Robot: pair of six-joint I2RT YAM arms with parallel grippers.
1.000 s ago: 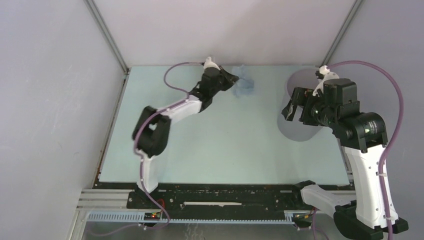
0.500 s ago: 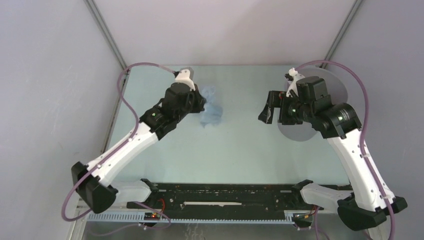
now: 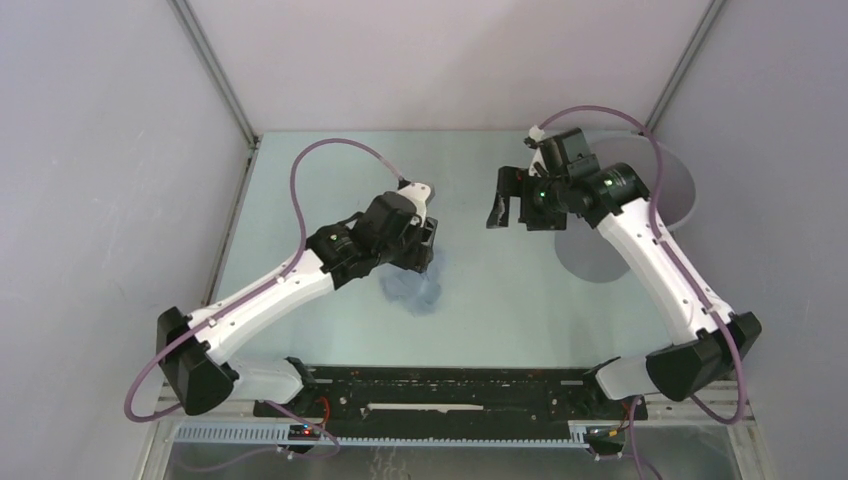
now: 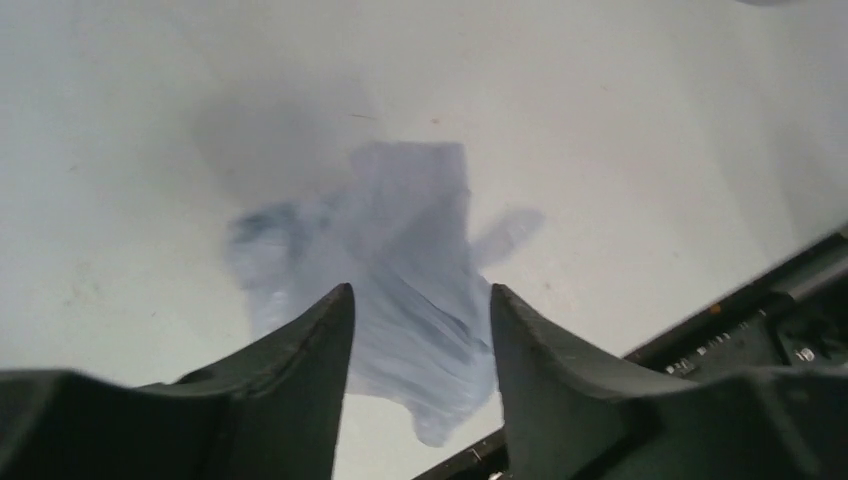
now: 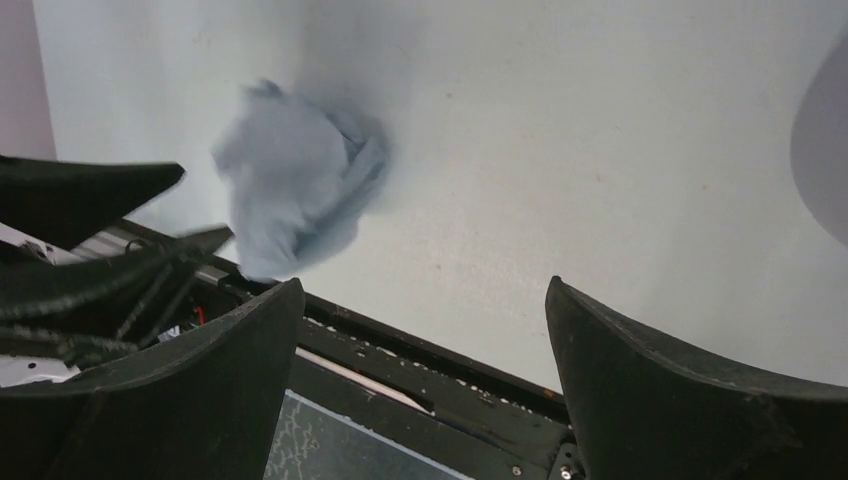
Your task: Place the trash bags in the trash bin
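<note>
The pale-blue trash bag sits crumpled mid-table, at 6 o'clock from the left hand, whose fingers stand apart over it. The right hand hovers, spread wide, with the grey trash bin at its 3 o'clock.

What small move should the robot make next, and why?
Probably lower the left gripper and grasp the bag, to carry it toward the bin. The bag lies on the table below its parted fingers, not yet held; the bin sits far right, behind the right arm, and the right gripper is open and empty.
</note>
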